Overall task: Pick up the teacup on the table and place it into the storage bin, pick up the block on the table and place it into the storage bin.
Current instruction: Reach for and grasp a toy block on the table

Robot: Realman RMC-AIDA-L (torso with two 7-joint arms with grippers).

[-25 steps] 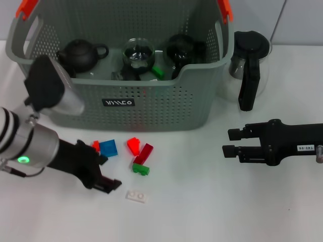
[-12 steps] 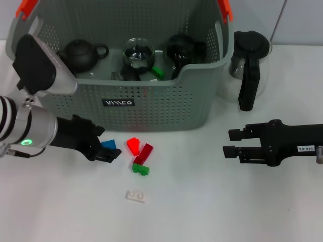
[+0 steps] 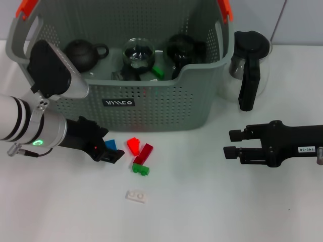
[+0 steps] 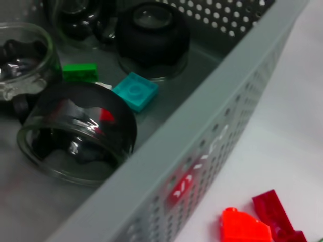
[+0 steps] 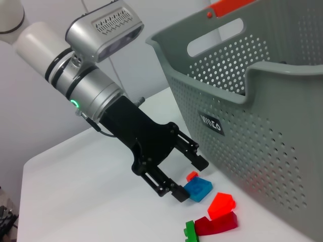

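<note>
my left hand (image 3: 112,153) is low over the bench (image 3: 202,201), just in front of the storage bin (image 3: 151,108), left of centre. its two fingers stand apart, spread around the blue block (image 3: 110,145) (the right wrist view shows this best: one finger on each side of the block, whether they press it i cannot tell). a small orange-red piece (image 5: 192,176) lies just beyond the blue one, close to the bin wall.

right of the blue block lie a bright red block (image 3: 133,145) and a dark red block (image 3: 144,153), touching or nearly so; a green block (image 3: 141,169) sits just near of them, and a white flat block (image 3: 136,195) lies nearer still, apart from the rest.

the storage bin stands at the far side of the bench. inside: a dark teapot (image 3: 81,54) at left, a glass teacup (image 3: 138,53) in the middle, a dark glass vessel (image 3: 181,50) at right, plus a green block (image 4: 79,71) and a teal block (image 4: 135,91) on the floor of the bin.

a glass pitcher with black handle (image 3: 247,63) stands on the bench right of the bin.

my right hand (image 3: 233,143) hovers at the right side of the bench, fingers parted, holding nothing, well apart from the blocks.
</note>
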